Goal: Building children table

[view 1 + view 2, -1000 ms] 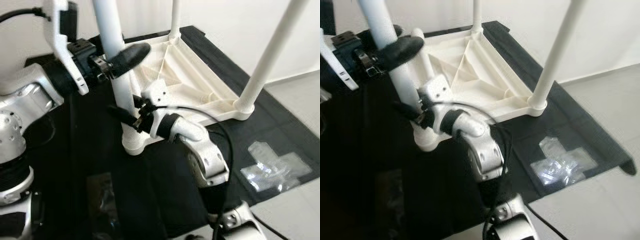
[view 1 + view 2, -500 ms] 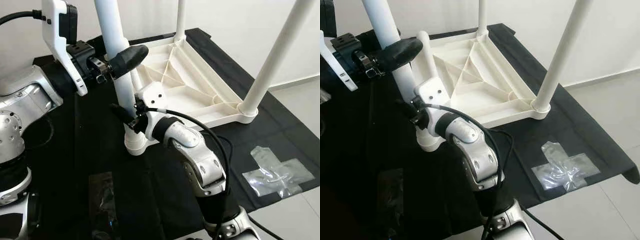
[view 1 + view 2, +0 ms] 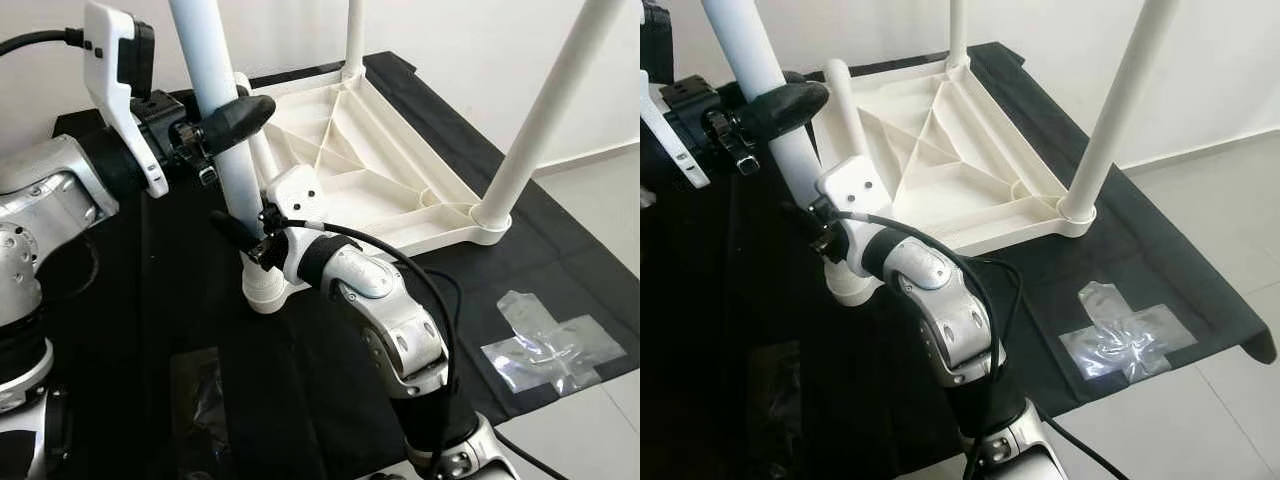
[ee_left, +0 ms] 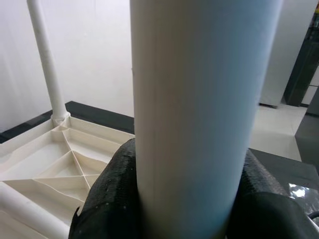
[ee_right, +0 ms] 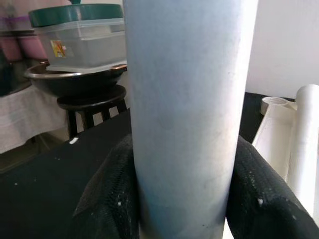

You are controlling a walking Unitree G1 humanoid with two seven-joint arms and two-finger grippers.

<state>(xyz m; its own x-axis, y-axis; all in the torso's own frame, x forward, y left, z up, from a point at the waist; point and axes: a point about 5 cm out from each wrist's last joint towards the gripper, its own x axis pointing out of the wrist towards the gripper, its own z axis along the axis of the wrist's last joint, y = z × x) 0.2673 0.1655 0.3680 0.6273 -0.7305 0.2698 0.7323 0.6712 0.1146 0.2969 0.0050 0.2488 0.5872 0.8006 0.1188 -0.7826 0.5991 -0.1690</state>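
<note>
The white children's table top (image 3: 380, 180) lies upside down on a black cloth (image 3: 560, 260). Two white legs (image 3: 545, 110) stand in its far and right corners. A third leg (image 3: 215, 120) stands in the near left corner socket (image 3: 262, 290). My left gripper (image 3: 225, 125) is shut on this leg high up, its black fingers (image 4: 107, 199) on either side of the tube (image 4: 194, 114). My right gripper (image 3: 250, 235) is shut on the same leg (image 5: 187, 109) just above the socket. A loose white leg (image 3: 840, 100) lies by the top's left edge.
A crumpled clear plastic bag (image 3: 545, 345) lies on the cloth at the near right, close to the cloth's edge and the pale floor (image 3: 600, 430). A dark stool carrying a bowl and a lidded container (image 5: 79, 55) stands beyond the cloth.
The held leg's upper end has leaned slightly to the left, and my left gripper has gone with it. Both grippers stay shut on the leg. The camera has shifted a little.
</note>
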